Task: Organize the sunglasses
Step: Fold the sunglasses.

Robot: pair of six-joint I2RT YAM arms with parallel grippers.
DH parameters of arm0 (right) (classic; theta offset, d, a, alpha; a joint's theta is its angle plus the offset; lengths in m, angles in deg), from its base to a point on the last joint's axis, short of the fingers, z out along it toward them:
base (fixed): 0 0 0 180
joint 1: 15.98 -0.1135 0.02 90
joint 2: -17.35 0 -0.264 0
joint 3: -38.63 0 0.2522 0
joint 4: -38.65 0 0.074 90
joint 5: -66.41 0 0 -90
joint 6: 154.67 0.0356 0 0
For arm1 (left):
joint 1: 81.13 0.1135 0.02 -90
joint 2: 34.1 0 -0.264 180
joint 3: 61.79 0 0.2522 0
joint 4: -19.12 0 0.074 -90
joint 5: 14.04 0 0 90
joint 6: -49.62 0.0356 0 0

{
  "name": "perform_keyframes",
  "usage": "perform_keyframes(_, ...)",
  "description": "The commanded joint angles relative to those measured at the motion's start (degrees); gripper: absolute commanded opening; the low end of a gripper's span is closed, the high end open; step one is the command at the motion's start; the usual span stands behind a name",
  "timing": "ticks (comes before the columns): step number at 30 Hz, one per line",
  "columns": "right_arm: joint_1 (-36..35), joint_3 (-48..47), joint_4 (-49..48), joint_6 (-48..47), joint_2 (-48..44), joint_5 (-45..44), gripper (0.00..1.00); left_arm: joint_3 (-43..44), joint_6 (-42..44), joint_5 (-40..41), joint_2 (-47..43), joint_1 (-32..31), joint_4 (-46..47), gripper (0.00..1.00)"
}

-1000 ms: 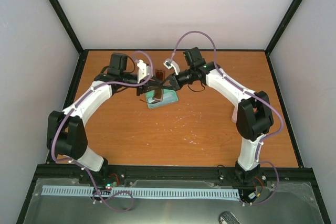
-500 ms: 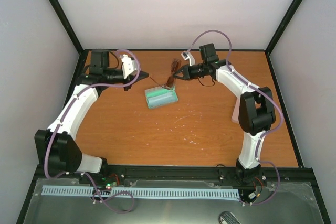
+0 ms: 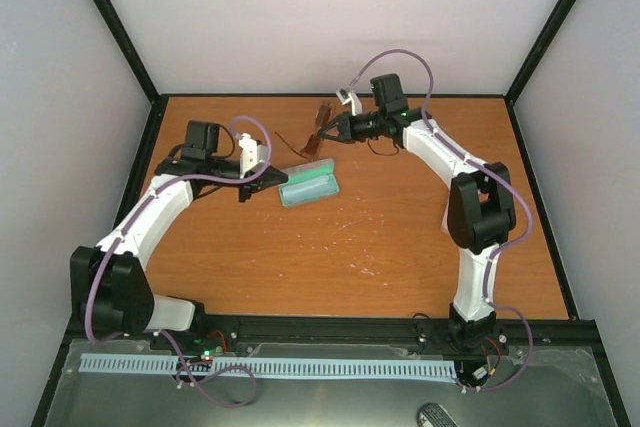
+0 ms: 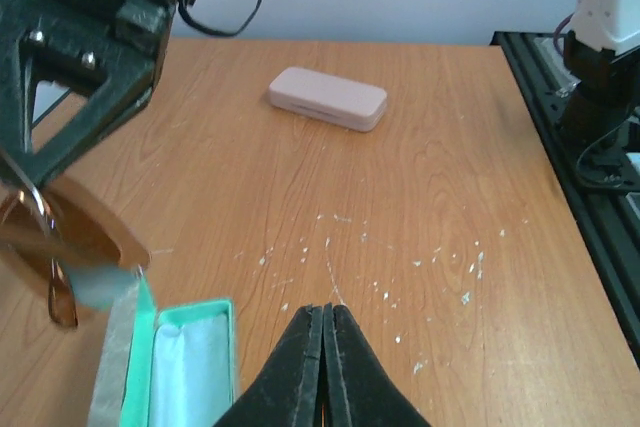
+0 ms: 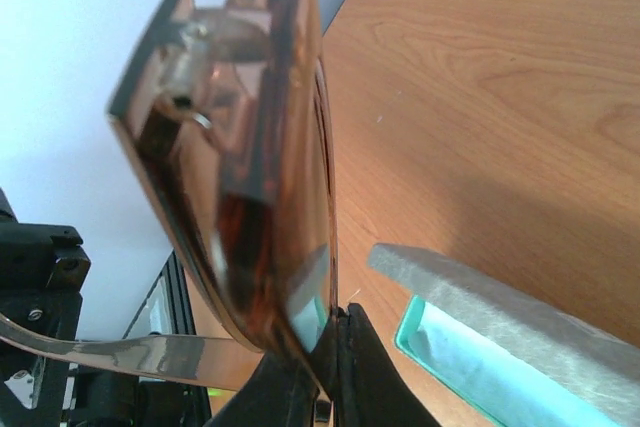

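Observation:
My right gripper [image 3: 322, 134] is shut on the red-orange sunglasses [image 3: 322, 115], holding them in the air behind the open case [image 3: 308, 185]. In the right wrist view the tinted lens [image 5: 250, 167] fills the left-centre of the frame, its lower rim pinched in my right gripper [image 5: 335, 319]. From the left wrist, the sunglasses [image 4: 70, 242] hang at the left, above the case [image 4: 150, 347]. My left gripper [image 4: 325, 312] is shut and empty. It sits well above the table just left of the case, seen from above as the left gripper [image 3: 281, 174].
The grey case has a teal lining and a light blue cloth [image 4: 190, 372] inside; its lid [image 5: 500, 307] stands open. A pink closed case [image 4: 328, 98] lies farther right on the wooden table [image 3: 350, 247]. Black frame rails [image 3: 340, 327] border the table.
My left gripper let go of the sunglasses, shut, pulled back left, then returned beside the case. My right gripper carried the sunglasses back, away from the case.

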Motion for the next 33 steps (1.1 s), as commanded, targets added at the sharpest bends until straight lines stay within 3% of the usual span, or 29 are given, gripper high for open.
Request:
perform_keyframes(1, -3.1, 2.3, 0.0, -0.7, -2.0, 1.1, 0.03, 4.0, -3.2, -6.0, 3.3, -2.0, 5.1, 0.02)
perform_keyframes(7, -4.8, 8.3, -2.3, -1.0, -5.1, 3.0, 0.03, 5.2, -7.9, -5.1, 7.2, -5.0, 12.8, 0.03)
perform_keyframes(18, -8.4, 12.8, 3.4, -6.5, -10.3, 6.6, 0.03, 8.8, -10.6, -1.2, 16.2, -5.0, 21.4, 0.04)
perform_keyframes(23, -8.1, 16.0, 2.9, -3.3, -12.9, -0.4, 0.03, 11.8, -14.5, 0.7, 17.3, -3.7, 23.7, 0.01)
perform_keyframes(25, -7.0, 18.9, -1.8, 2.1, -14.1, -2.5, 0.03, 10.2, -17.0, 3.1, 15.3, -1.7, 27.1, 0.01)
perform_keyframes(28, -6.2, 25.2, -12.3, 11.6, -17.2, -6.8, 0.03, 8.3, -14.8, 15.2, 13.7, 0.1, 28.7, 0.01)
perform_keyframes(33, -6.0, 36.4, -33.1, 28.4, -19.8, -14.8, 0.03, 10.0, -5.5, 23.8, 20.0, 3.1, 20.4, 0.01)
